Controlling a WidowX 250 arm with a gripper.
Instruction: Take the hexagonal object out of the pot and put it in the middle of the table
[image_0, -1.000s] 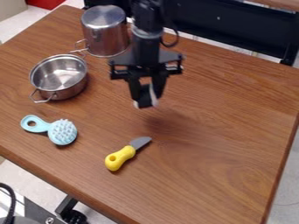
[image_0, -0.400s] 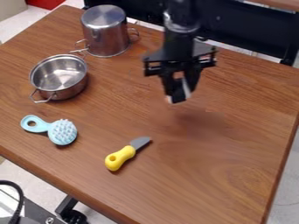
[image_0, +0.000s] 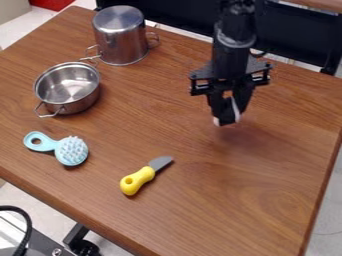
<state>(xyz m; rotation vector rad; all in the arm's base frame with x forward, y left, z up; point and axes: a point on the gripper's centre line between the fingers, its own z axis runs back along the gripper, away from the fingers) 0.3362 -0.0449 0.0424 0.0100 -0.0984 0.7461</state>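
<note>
Up and to the right of the yellow-handled knife (image_0: 139, 179), your gripper (image_0: 227, 107) hangs over the table with its fingers closed on the hexagonal object (image_0: 228, 118). You see it as a small dark piece with pale edges between the fingertips; they hide much of it, so you can't make out its six sides. It's out of the pot and held above the wood, though you can't tell exactly how high.

From there the black arm (image_0: 234, 37) rises, farther from the knife, until the top edge cuts it off. The knife itself lies flat, its grey blade angled up and to the right. Left of it and a little above sits the light blue brush (image_0: 71, 151), bristles up.

Farther up and left of the knife, you have the open metal pot (image_0: 67, 88), upright. Beyond that, the taller pot (image_0: 121, 37) stands upside down; where their handles come close, you can't tell whether they touch. The wooden table (image_0: 267, 165) runs out of view below the knife. Well down and left of the knife, a black cable (image_0: 25, 220) curves in, cut off by the edge.
</note>
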